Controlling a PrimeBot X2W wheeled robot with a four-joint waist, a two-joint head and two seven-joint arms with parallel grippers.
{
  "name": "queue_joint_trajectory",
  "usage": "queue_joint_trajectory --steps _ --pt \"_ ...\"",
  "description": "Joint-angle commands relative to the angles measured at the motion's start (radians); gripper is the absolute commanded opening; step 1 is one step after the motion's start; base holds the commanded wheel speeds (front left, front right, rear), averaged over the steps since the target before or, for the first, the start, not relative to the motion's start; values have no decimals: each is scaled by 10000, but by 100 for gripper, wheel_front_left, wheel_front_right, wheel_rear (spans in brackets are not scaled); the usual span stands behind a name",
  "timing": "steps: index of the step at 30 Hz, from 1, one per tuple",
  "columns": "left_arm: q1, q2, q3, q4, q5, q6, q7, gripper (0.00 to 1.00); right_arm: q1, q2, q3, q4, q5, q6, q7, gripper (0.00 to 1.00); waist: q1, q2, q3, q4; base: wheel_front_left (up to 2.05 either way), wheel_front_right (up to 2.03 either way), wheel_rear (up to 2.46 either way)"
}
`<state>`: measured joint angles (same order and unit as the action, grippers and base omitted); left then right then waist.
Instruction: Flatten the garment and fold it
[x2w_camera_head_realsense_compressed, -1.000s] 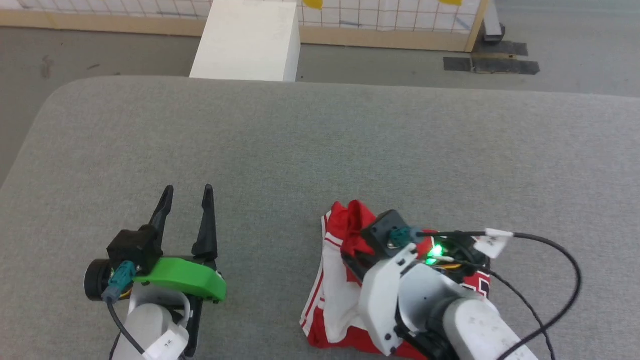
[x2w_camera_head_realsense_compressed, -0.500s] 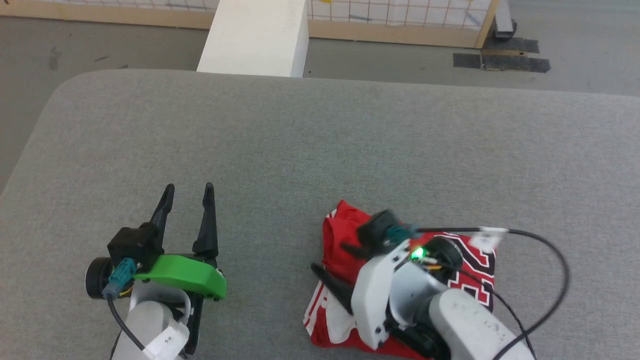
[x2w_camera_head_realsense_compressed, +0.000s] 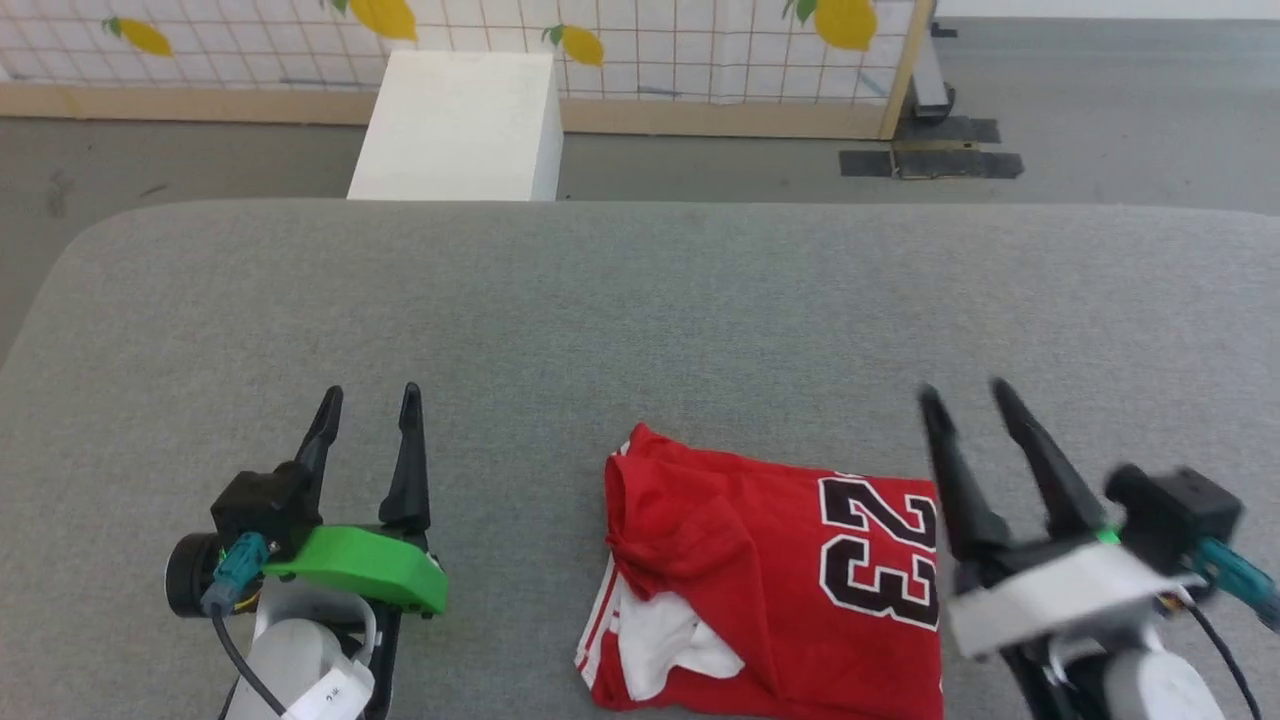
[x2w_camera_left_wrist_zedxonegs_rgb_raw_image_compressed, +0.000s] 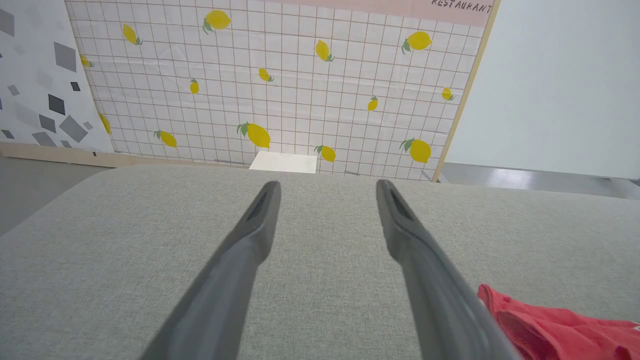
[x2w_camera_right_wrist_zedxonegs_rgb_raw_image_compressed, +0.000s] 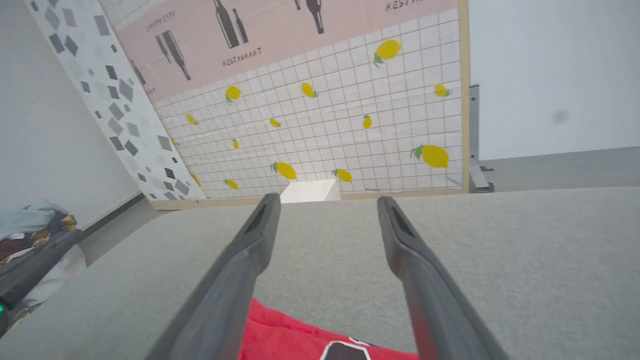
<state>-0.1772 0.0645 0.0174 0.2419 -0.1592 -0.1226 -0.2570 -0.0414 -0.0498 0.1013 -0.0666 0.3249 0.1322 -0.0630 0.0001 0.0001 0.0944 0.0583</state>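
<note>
The garment (x2w_camera_head_realsense_compressed: 770, 580), a red jersey folded into a compact bundle, lies on the grey table (x2w_camera_head_realsense_compressed: 640, 300) near its front edge, black "23" facing up and a white sleeve poking out at the lower left. My right gripper (x2w_camera_head_realsense_compressed: 965, 395) stands open just right of it, fingers pointing away, nothing between them. My left gripper (x2w_camera_head_realsense_compressed: 365, 395) is open at the lower left, well apart from the jersey. The left wrist view catches a red edge of the garment (x2w_camera_left_wrist_zedxonegs_rgb_raw_image_compressed: 555, 325) at the bottom right. In the right wrist view the garment (x2w_camera_right_wrist_zedxonegs_rgb_raw_image_compressed: 300, 340) lies below the fingers.
A white box (x2w_camera_head_realsense_compressed: 455, 125) stands on the floor beyond the table's far edge, before a lemon-patterned partition (x2w_camera_head_realsense_compressed: 640, 45). Black tape patches (x2w_camera_head_realsense_compressed: 930, 160) mark the floor at the right. A pile of cloth (x2w_camera_right_wrist_zedxonegs_rgb_raw_image_compressed: 25, 230) sits at the left edge of the right wrist view.
My right gripper opened, let go of the garment and drew back to its right side. The jersey now lies flatter with "23" uncovered. The head camera tilted up. The left arm stayed put.
</note>
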Motion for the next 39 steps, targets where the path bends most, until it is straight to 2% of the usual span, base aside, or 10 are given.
queue_joint_trajectory --steps 1,8,11,24,25,26,27,29,33,39 --pt "142 12 17 -50 31 -55 -47 100 395 -5 -353 98 -28 -15 44 100 -1 -1 -104 -148 0 0 0" --pt "176 7 12 -98 47 -62 -47 100 1206 -5 -1219 818 143 -15 1100 100 -1 -1 -85 -274 0 0 0" --pt "131 -1 -22 -110 51 -64 -47 100 1208 -5 -1179 1260 593 -15 1765 100 -1 -1 -13 -245 0 0 0" --pt "26 -34 -87 -42 -13 -72 -47 100 471 -5 -672 2780 723 -15 4994 100 -1 -1 220 113 0 0 0" --pt "23 -37 -99 -30 -15 -73 -47 100 418 -5 -600 2868 812 -15 5185 91 -1 -1 218 141 0 0 0" --pt "21 -39 -105 -17 -18 -73 -47 100 380 -5 -555 2924 827 -15 5323 74 -1 -1 215 163 0 0 0" --pt "17 -43 -108 -3 -23 -73 -47 100 337 -5 -521 2958 803 -15 5447 36 -1 -1 210 185 0 0 0" --pt "16 -48 -108 16 -31 -74 -47 100 275 -5 -516 2927 795 -15 5546 0 -1 -1 192 211 0 0 0" --pt "66 -56 -38 20 -37 -73 -47 100 29 -5 -485 2500 345 -15 5495 0 -1 -1 135 150 0 0 0" --pt "194 -58 138 -80 -24 -59 -47 100 -850 -5 302 1095 -1989 -15 6095 0 -1 -1 115 -271 0 0 0"
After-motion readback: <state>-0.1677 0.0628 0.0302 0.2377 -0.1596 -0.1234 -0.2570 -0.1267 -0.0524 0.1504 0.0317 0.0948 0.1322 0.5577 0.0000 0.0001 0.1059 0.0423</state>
